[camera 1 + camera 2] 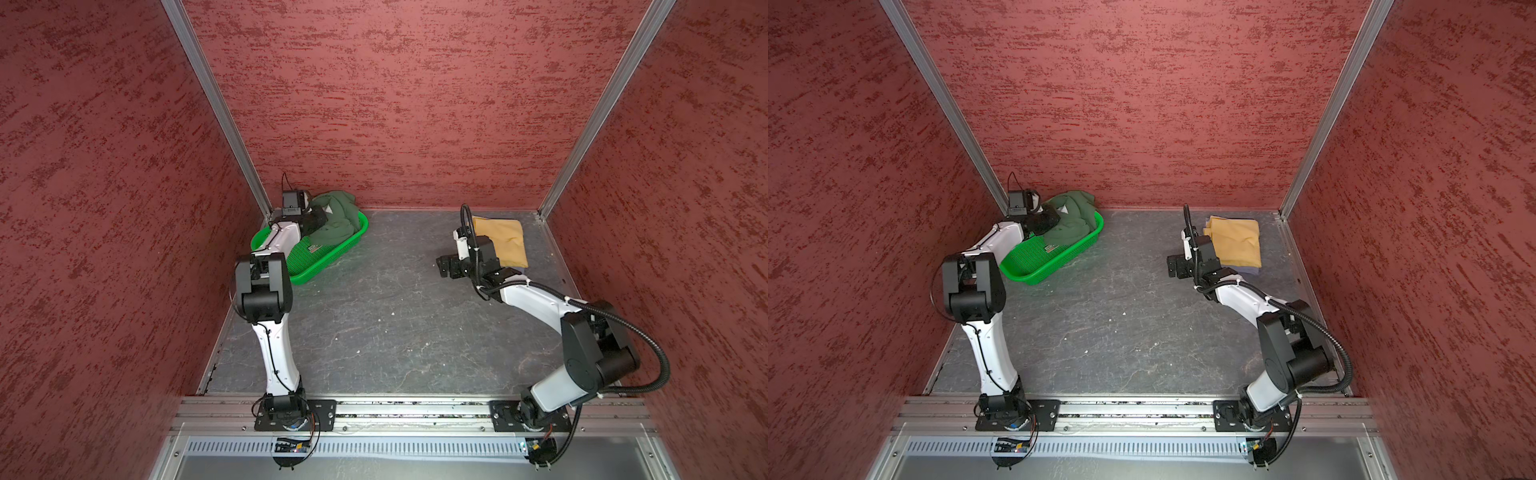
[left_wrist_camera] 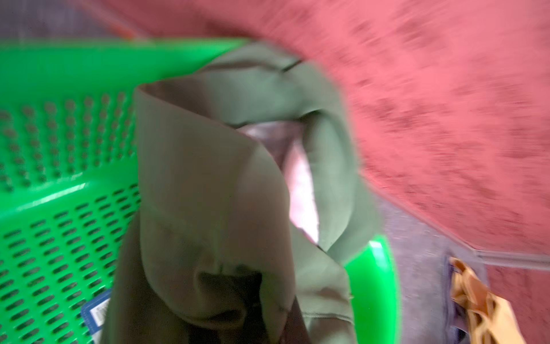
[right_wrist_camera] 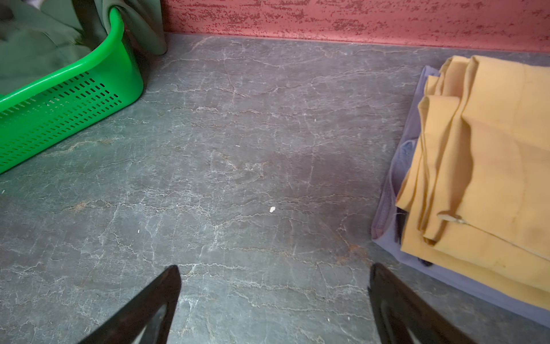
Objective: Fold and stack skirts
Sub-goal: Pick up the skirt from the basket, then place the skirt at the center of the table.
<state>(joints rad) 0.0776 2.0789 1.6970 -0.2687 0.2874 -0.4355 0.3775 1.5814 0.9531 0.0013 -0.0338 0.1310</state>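
Three skirts face you: at the far left, your left gripper [image 1: 322, 218] has its jaws closed on the dark green skirt [image 1: 341, 227], which bunches up out of the green basket [image 1: 328, 270] and spills over its far rim by the back wall. Over the bare middle of the table [image 1: 386, 316], your right gripper [image 3: 273, 274] hangs with its jaws spread wide and nothing between them. At the far right, the yellow skirt [image 1: 505, 241] lies folded on top of the lavender-grey skirt [image 3: 393, 208], just beside that gripper.
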